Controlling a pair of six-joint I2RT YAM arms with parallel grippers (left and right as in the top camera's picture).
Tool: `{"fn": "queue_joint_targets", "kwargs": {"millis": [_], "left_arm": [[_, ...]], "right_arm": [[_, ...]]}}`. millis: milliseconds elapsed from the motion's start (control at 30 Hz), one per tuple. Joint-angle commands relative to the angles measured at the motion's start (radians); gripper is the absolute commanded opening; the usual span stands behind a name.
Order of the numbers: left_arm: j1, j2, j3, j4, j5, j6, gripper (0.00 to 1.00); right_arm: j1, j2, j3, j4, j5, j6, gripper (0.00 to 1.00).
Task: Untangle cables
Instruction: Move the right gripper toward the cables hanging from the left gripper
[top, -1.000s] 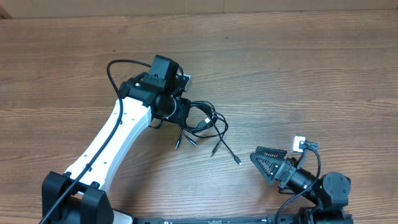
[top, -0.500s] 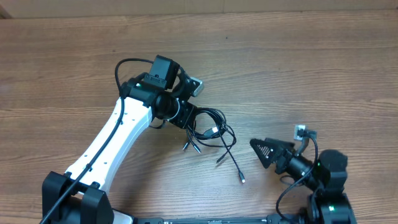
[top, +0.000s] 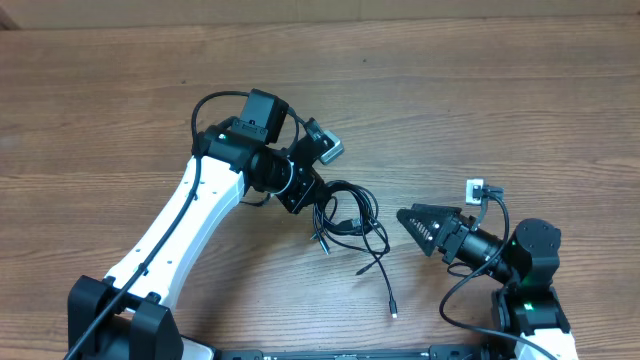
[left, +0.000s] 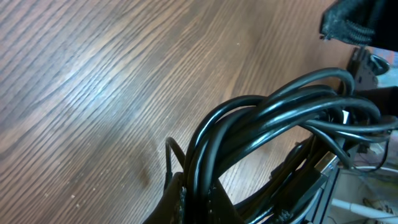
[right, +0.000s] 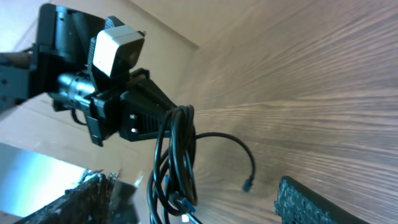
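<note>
Wood-grain table (top: 520, 110) under everything, with the cables (top: 352, 212) in a knotted black bunch around the middle. My left gripper (top: 318, 197) is clamped hard on the upper-left loops of that bunch. On the left wrist cam the strands arc straight out of the pinched jaws. Loose ends trail toward my side, and one plug tip (top: 393, 312) lies off on its own. My right gripper (top: 403, 216) sits just right of the tangle, fingers spread wide, touching nothing.

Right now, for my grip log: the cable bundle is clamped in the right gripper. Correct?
No: the cable bundle is clamped in the left gripper, as the overhead and right wrist views show. The right gripper is open, apart from it.
</note>
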Motion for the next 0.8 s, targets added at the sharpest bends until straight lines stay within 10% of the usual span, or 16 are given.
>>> {"fn": "queue_joint_targets", "kwargs": {"millis": [0,367,767], "left_arm": [[-0.01,-0.002,-0.005,0.003,0.09,0.048,0.04],[-0.106,0.046,-0.005,0.017,0.108,0.019,0.04],[-0.13,0.048,-0.005,0.059,-0.121,-0.154,0.04]], "right_arm": [[0.009,0.053,0.019,0.061,-0.06,0.129,0.82],[0.172,0.183,0.019,0.195,0.037,0.146,0.74],[0.318,0.307,0.019,0.148,0.151,0.143,0.04]]}}
